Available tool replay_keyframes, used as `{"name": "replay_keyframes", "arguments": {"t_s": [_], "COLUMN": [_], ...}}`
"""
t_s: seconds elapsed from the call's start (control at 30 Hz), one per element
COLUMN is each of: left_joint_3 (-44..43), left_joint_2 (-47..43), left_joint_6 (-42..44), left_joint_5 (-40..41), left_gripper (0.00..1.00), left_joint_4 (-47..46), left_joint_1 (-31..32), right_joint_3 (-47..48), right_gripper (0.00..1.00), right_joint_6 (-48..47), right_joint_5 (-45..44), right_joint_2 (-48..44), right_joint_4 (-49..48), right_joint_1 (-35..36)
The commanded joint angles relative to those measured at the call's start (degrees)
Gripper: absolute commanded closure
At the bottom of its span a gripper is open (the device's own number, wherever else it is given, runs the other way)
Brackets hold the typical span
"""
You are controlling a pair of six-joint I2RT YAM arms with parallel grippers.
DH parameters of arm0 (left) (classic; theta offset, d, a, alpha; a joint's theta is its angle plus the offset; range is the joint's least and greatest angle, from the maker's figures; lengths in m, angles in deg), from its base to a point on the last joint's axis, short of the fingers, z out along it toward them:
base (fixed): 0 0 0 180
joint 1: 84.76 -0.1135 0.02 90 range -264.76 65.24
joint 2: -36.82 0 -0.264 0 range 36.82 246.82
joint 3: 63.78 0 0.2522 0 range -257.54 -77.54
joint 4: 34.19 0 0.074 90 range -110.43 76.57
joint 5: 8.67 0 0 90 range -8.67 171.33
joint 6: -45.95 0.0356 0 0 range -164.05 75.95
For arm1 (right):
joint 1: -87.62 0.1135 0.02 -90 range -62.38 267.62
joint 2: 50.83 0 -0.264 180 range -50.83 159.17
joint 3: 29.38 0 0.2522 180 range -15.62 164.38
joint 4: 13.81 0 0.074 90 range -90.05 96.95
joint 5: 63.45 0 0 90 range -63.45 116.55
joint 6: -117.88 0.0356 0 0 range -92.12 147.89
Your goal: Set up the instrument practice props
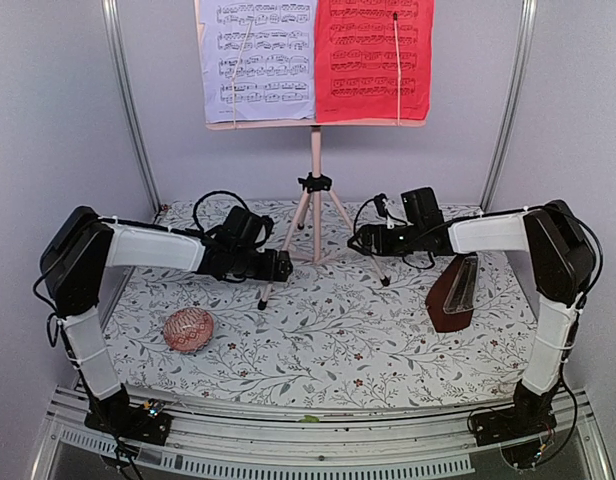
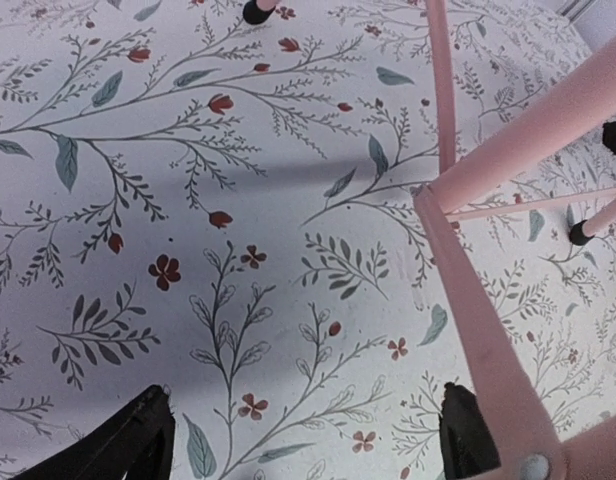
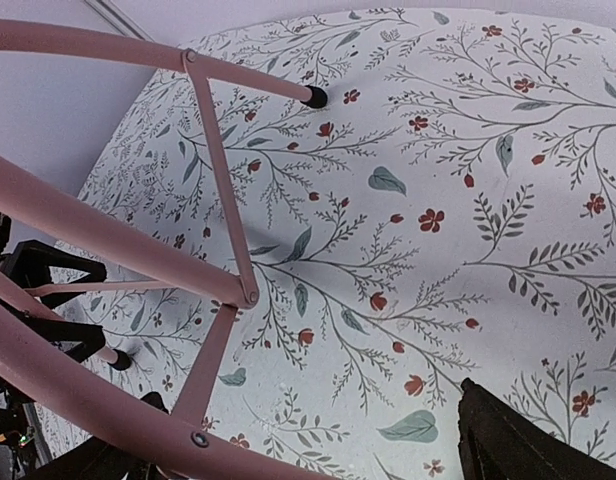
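Note:
The pink tripod music stand [image 1: 315, 185] stands upright at the back centre. A lavender sheet-music page [image 1: 258, 60] and a red one [image 1: 373, 55] rest side by side on its desk. The dark red-brown pyramid metronome [image 1: 455, 295] stands on the cloth at the right. My left gripper [image 1: 280, 266] is open and empty by the stand's front-left leg. In the left wrist view that gripper [image 2: 298, 440] has the pink leg [image 2: 483, 330] just outside its right finger [image 2: 466, 435]. My right gripper [image 1: 360, 240] is open by the front-right leg. In the right wrist view that gripper [image 3: 298, 455] has a pink leg [image 3: 108, 420] crossing near its left side.
A round pink patterned ball [image 1: 188, 330] lies on the floral cloth [image 1: 328, 340] at the front left. Metal frame posts [image 1: 128, 100] and grey walls close in the back and sides. The tripod's black feet [image 2: 256, 12] rest on the cloth.

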Motion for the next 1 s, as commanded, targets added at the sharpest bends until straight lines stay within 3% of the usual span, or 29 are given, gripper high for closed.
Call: {"name": "replay_keyframes", "arguments": {"t_s": [0.0, 0.57, 0.8, 0.97], "left_joint_3": [-5.5, -25.1, -26.2, -21.8], "left_joint_2": [3.9, 17.3, 14.8, 9.2], "left_joint_6": [2.4, 6.1, 6.7, 6.1], "left_joint_5": [-0.3, -4.0, -5.5, -6.1], "left_gripper": [0.08, 0.08, 0.08, 0.08], "left_joint_4": [1.0, 6.4, 7.5, 6.9], "left_joint_1": [-3.1, -9.0, -8.9, -8.4], "right_joint_3": [6.8, 27.7, 27.2, 23.8], "right_gripper": [0.01, 0.01, 0.01, 0.01], "right_joint_6": [-1.3, -3.4, -3.6, -3.4], "right_joint_5": [1.1, 4.4, 4.6, 3.7], "right_joint_2": [4.5, 17.2, 13.9, 8.8], "right_joint_4": [-0.3, 5.2, 5.7, 5.1], "right_joint_1": [-2.1, -5.0, -5.0, -4.7]}}
